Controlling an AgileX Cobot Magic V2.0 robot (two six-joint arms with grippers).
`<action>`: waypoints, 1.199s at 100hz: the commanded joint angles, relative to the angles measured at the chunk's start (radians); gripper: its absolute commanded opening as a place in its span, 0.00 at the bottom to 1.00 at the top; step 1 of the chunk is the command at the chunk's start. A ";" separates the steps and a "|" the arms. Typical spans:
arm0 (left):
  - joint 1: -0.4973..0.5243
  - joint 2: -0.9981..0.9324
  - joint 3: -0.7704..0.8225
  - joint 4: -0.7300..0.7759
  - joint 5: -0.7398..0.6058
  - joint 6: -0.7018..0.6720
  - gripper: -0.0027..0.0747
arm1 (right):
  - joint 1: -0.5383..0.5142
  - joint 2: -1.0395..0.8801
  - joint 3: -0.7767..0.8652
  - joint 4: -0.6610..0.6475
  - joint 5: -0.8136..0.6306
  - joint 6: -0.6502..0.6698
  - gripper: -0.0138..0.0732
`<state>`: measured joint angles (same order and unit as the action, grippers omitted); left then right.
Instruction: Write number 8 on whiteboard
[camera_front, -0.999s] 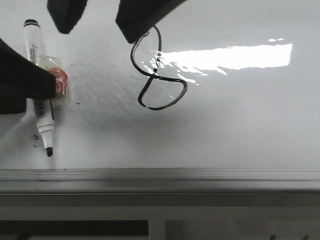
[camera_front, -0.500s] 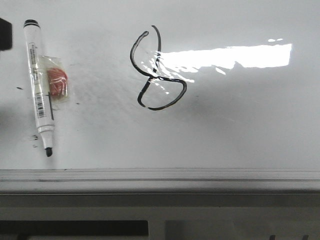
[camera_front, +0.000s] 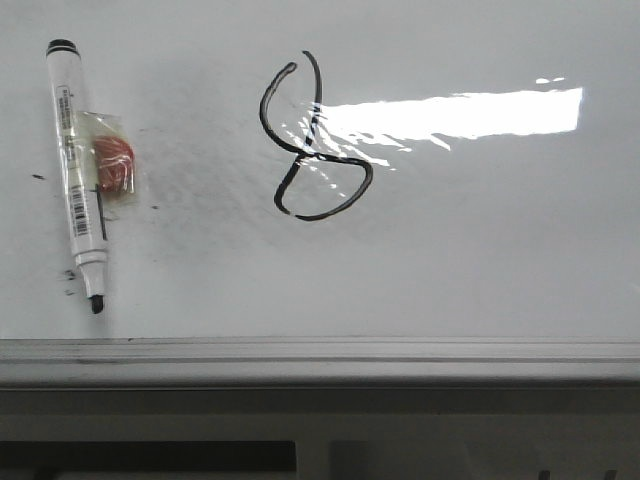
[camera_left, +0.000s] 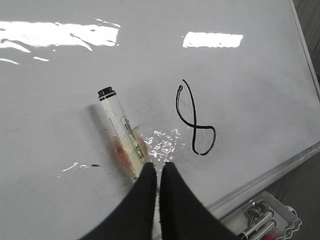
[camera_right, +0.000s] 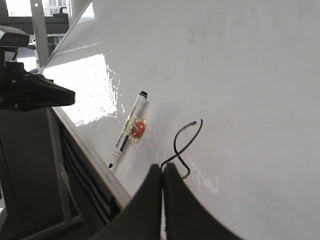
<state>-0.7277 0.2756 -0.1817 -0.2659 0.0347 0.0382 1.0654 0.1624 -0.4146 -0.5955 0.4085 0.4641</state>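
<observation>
The number 8 (camera_front: 312, 140) is drawn in thin black marker on the whiteboard (camera_front: 480, 250), tilted, its top loop open. It also shows in the left wrist view (camera_left: 194, 120) and the right wrist view (camera_right: 185, 142). A white marker (camera_front: 78, 170) with a black tip lies uncapped on the board at the left, an orange-red piece taped to it. My left gripper (camera_left: 158, 166) is shut and empty above the marker's tip end. My right gripper (camera_right: 162, 168) is shut and empty above the figure's lower loop. Neither gripper shows in the front view.
The grey metal edge rail (camera_front: 320, 360) runs along the board's near side. Some metal hardware sits below the rail. Small black ink specks (camera_front: 38, 177) lie left of the marker. Bright glare (camera_front: 450, 112) crosses the board. A dark arm (camera_right: 30, 90) hangs beyond the board's edge.
Both dark grippers have withdrawn out of the front view, from the top and left edges. The marker lies uncovered on the board. The 8 is unchanged.
</observation>
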 joint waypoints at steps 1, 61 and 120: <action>0.001 -0.052 0.004 0.020 -0.065 0.000 0.01 | 0.000 -0.082 0.028 -0.027 -0.017 -0.002 0.09; 0.001 -0.096 0.023 0.017 -0.064 0.000 0.01 | 0.000 -0.184 0.090 -0.012 -0.019 -0.002 0.09; 0.284 -0.162 0.181 0.141 -0.127 -0.002 0.01 | 0.000 -0.184 0.090 -0.012 -0.019 -0.002 0.09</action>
<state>-0.5385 0.1462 -0.0119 -0.1810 0.0081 0.0384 1.0654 -0.0128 -0.3002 -0.5889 0.4572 0.4641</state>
